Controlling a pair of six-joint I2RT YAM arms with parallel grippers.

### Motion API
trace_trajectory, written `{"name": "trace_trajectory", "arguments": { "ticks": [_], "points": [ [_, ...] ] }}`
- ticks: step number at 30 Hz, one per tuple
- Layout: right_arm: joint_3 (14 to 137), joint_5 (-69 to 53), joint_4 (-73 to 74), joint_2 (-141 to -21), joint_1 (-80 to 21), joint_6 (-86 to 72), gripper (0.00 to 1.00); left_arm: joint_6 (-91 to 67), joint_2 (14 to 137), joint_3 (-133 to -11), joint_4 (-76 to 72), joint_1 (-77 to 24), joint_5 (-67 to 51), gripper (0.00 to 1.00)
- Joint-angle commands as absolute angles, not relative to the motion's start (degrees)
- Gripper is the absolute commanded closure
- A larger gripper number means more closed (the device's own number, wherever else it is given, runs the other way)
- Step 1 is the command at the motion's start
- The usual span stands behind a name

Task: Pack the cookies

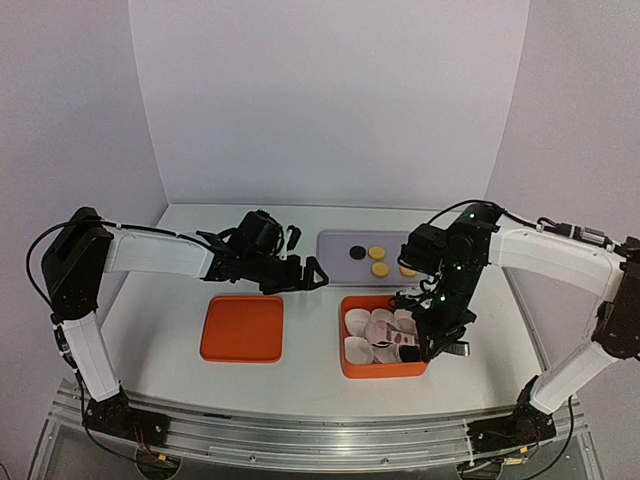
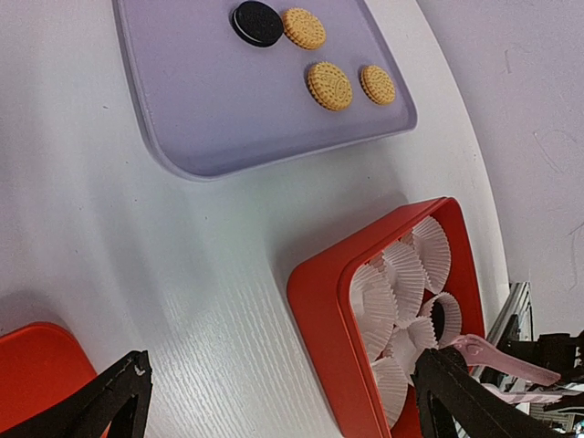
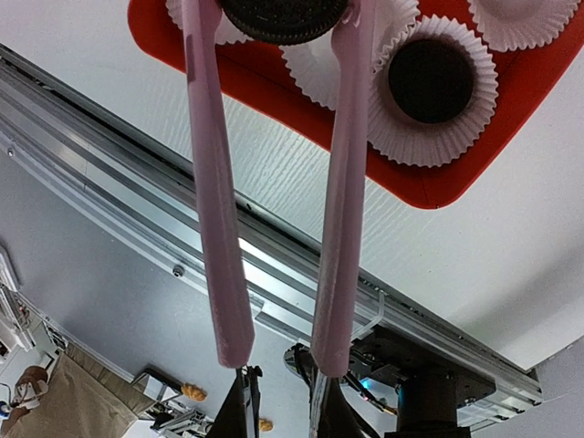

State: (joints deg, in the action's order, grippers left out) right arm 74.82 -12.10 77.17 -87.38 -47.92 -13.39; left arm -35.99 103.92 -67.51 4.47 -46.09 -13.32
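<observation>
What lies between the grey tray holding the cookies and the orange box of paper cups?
Nothing. Only bare white table separates the tray from the box. The left wrist view shows this most clearly.

A matt white table with faint wood grain; a smooth lilac tray, plastic by its look, softly sheened; a red plastic box with a slight gloss; white pleated paper cups; golden cookies, rough and stamped; a dark cookie, matt, ridged at the edge; smooth pink plastic fingers on the right tool; a brushed metal rail.
</observation>
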Motion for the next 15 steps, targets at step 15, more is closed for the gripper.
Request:
{"name": "trace_trajectory", "arguments": {
  "ticks": [15],
  "points": [
    [70.6, -13.2, 97.8, -89.3, -48.1, -14.9, 0.95, -35.7, 104.2, -69.3, 3.1, -46.1, -14.1, 0.00]
  ]
}}
